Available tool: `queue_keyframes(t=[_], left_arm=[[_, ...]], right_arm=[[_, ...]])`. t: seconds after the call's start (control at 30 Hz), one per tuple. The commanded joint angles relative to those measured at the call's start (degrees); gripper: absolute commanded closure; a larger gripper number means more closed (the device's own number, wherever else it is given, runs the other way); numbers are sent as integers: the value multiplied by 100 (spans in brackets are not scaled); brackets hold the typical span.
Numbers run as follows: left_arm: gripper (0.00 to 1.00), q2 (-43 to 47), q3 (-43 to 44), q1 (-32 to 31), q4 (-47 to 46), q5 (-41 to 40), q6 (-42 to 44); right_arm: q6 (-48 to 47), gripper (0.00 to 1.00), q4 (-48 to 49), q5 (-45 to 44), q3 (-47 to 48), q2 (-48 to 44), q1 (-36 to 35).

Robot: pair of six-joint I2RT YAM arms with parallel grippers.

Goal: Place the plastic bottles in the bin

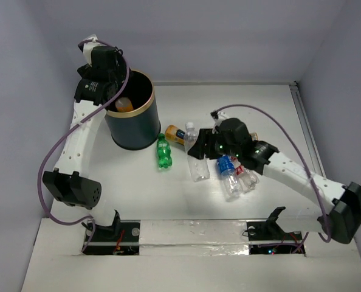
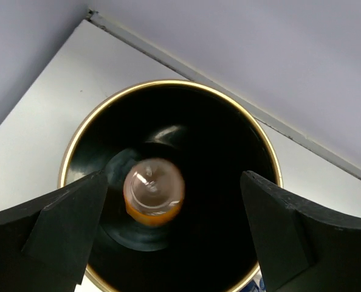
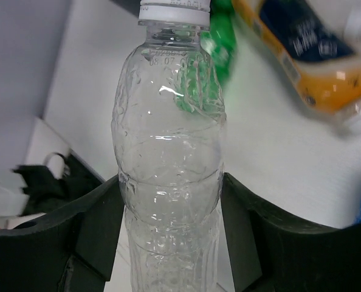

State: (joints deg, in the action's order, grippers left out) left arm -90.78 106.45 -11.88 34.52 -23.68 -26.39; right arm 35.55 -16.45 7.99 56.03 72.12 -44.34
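While looking down the left wrist view, see left tool [image 2: 174, 182] spread wide above the bin [image 2: 168, 82], gripping nothing. Spot orange bottle [image 2: 153, 191] inside the bin mouth, seen end-on, long axis straight toward the lens, blurred. Sits between the two fingers in that view but clear of both, lower down. Cannot tell cap end from base end. Check against top view: orange bottle inside the bin, bin upright at far left of table [image 1: 259, 109].

On right wrist view, find right tool [image 3: 171, 182] closed partway onto clear bottle [image 3: 168, 121], fingers [image 3: 95, 231] pressed against both flanks of the lower body. Read long axis as running straight up the view, crosswise to the closing line, white cap at top, pointing toward green bottle [image 3: 220, 55]. Base cut off by lower edge.

From top, place that clear bottle mid-table, well apart from the bin, clear body showing on near side of the tool. Note green bottle lying just right of the bin, long axis roughly near-to-far. Note dark-label orange bottle [image 1: 175, 132] lying slantwise just beyond it. Count more labelled bottles [image 1: 229, 176] heaped right beside the right tool, near side.
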Motion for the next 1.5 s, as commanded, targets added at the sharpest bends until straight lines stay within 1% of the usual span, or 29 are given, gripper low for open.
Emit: queue_keyframes(t=[0.0,0.03,0.1,0.13,0.17,0.2,0.23,0.27,0.33,0.37,0.4,0.43,0.47,0.5,0.57,0.63,0.7,0.73,0.77,0.8,0.87,0.9,1.0,1.13,1.2,1.23,1.27,1.37,1.47], left_arm=[[10,262,130,28,-306,258,90],[10,350,130,28,-297,337,99],[11,499,43,28,-253,513,99],[12,770,-71,28,-279,583,99],[14,938,-412,28,-384,749,99],[19,1131,-615,28,-455,829,90],[23,1559,-869,28,-507,917,82],[26,1764,-1377,28,-569,1109,56],[43,2421,-1898,28,-640,1286,-50],[48,2608,-2422,-24,-649,1557,-94],[54,2810,-2645,-25,-605,1673,-138],[59,3151,-2865,-25,-535,1726,-182],[64,3311,-3293,-25,-447,1935,-234],[67,3478,-3507,-25,-403,2068,-270],[69,3874,-4148,-209,-297,2375,-533],[69,4216,-4587,-262,-332,2762,-735],[68,4410,-5177,-420,-498,3105,-999],[67,4516,-5353,-473,-534,3176,-1078],[66,4525,-5615,-525,-578,3272,-1183],[64,4526,-5705,-596,-596,3291,-1228],[61,4534,-5907,-596,-596,3247,-1298],[53,4543,-5952,-596,-648,3230,-1316],[37,4412,-6101,-649,-780,3212,-1298],[26,4096,-6435,-702,-1158,3308,-1342],[23,4016,-6567,-702,-1359,3291,-1351],[20,3920,-6593,-702,-1413,3282,-1342],[19,3858,-6620,-702,-1465,3300,-1325],[18,3542,-6603,-754,-1668,3326,-1272],[17,3129,-6445,-807,-1835,3283,-1193]], right_arm=[[-197,42,-402,-394,986,-295,-40],[-250,42,-560,-429,1502,-269,-40],[-399,42,-684,-552,2076,-94,-40],[-452,42,-806,-614,2392,3,-40],[-548,42,-834,-684,3004,117,-40],[-584,42,-842,-711,3315,388,-40],[-610,42,-825,-746,3622,556,-40],[-628,42,-816,-781,4235,741,-40],[-619,42,-738,-781,4792,1118,-40],[-576,42,-580,-964,5055,1529,-40],[-549,42,-387,-1001,5528,1734,-40],[-506,42,-290,-1036,5759,2153,-40],[-401,42,-184,-1054,5979,2366,-40],[-348,41,-53,-1080,6181,2560,-40],[-260,41,509,-1080,6595,3061,-40],[-5,41,1026,-1168,6971,3386,-40],[170,40,1143,-1299,7411,3982,-40],[215,40,1109,-1352,7666,4212,-40],[242,40,1065,-1413,8191,4423,-40],[303,40,1012,-1545,8431,4808,-40],[365,40,1099,-1598,8835,5100,-40],[461,40,1187,-1616,8890,5284,-40],[620,40,1241,-1862,9074,5488,-40],[436,38,1144,-1828,8978,5734,-92],[25,29,1135,-1766,8899,5796,-154],[-126,16,1031,-1783,8899,5822,-233],[-240,11,977,-1809,8890,5814,-233],[-469,1,924,-1827,8732,5674,-286],[-619,0,942,-1862,8618,5507,-286]])
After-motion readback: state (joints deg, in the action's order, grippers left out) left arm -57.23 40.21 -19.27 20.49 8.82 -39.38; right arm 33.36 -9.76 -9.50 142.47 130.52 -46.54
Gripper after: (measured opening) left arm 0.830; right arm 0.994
